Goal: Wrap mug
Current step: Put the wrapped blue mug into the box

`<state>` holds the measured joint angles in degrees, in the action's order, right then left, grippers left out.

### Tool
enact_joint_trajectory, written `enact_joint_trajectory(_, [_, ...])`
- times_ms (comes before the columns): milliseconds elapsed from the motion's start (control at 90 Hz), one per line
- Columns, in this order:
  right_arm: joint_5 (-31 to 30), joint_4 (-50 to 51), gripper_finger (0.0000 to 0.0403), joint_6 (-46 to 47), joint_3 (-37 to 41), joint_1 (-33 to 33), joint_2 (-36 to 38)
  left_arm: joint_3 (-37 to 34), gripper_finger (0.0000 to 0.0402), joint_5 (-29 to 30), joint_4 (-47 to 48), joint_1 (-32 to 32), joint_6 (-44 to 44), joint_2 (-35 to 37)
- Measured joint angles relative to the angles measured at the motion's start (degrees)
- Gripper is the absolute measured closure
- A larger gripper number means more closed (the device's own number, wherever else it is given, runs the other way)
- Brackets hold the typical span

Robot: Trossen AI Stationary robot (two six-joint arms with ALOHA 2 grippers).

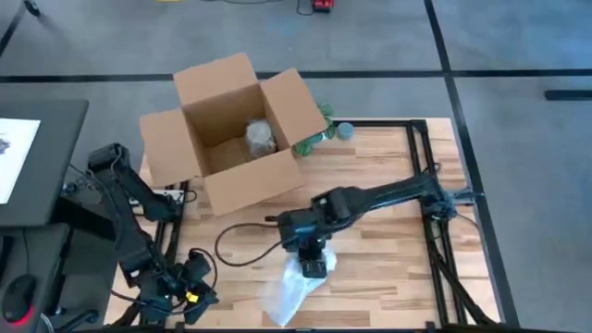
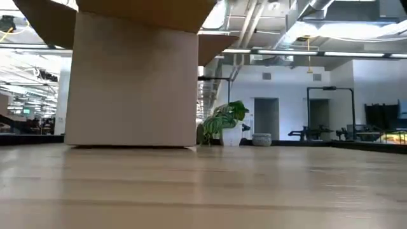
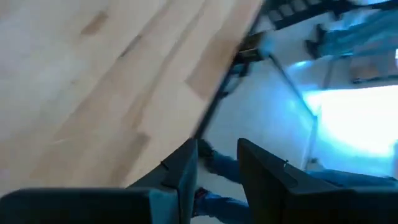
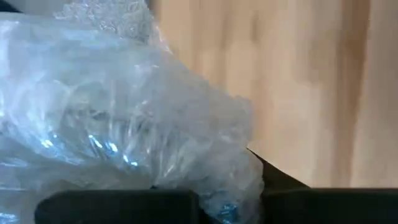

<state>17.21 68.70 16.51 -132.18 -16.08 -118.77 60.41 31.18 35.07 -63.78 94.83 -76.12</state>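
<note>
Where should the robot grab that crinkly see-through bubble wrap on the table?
Probably from above, at the end of the clear crumpled bubble wrap nearest the middle of the wooden table. It is thick and bulky, its other end runs to the table's edge, and the right gripper is already over it.

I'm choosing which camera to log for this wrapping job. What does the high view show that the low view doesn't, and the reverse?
Only the high view shows both arms: the right gripper is down on the clear bubble wrap near the table's front edge, while the left gripper waits over the table's front left corner. It also looks into the open box, where a wrapped bundle lies. Only the low view shows the room behind the table. Both show the cardboard box, the green plant beside it and the wooden table.
</note>
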Motion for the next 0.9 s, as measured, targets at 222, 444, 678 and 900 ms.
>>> enact_joint_trajectory(222, [5.7,-20.9,0.038,3.8,-2.1,3.9,8.3,6.7,0.0307,10.1,0.0,-1.1,-8.4,0.0])
enact_joint_trajectory(444, [5.1,-35.1,0.0381,2.8,-2.7,10.5,9.8,10.8,0.0307,20.9,0.2,-1.1,-15.1,0.0])
enact_joint_trajectory(678, [-6.7,-39.2,0.0381,-0.5,-1.8,19.7,9.7,13.0,0.0307,32.3,0.2,-0.8,-17.8,0.4])
enact_joint_trajectory(900, [-9.7,-39.5,0.0381,1.2,-1.5,30.1,5.4,13.0,0.0307,33.7,2.1,0.7,-13.4,0.4])
